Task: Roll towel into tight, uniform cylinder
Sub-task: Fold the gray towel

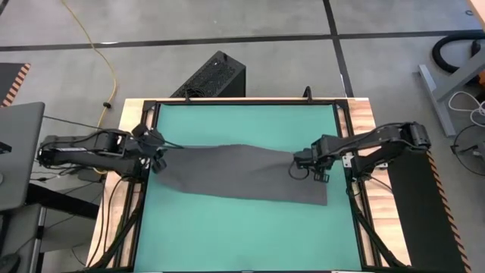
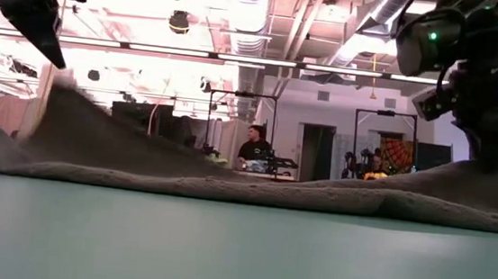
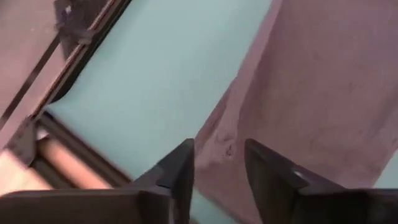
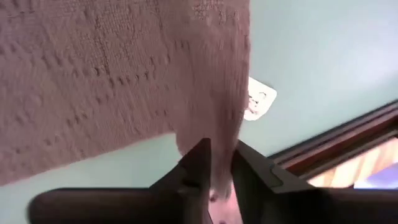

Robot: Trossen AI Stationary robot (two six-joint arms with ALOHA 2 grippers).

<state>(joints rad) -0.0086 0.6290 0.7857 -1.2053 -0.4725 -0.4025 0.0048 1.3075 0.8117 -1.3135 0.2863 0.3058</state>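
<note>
The dark grey towel (image 1: 242,174) lies spread across the middle of the teal table (image 1: 242,125). At the towel's left end, the left gripper (image 3: 219,163) stands released, fingers parted over the edge. At its right end, the right gripper (image 4: 221,163) pinches a raised fold. No writing is readable.

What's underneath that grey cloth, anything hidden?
The towel lies on the teal table. Its ends are lifted at each claw, left claw and right claw. Whatever its flat middle covers cannot be seen.
</note>
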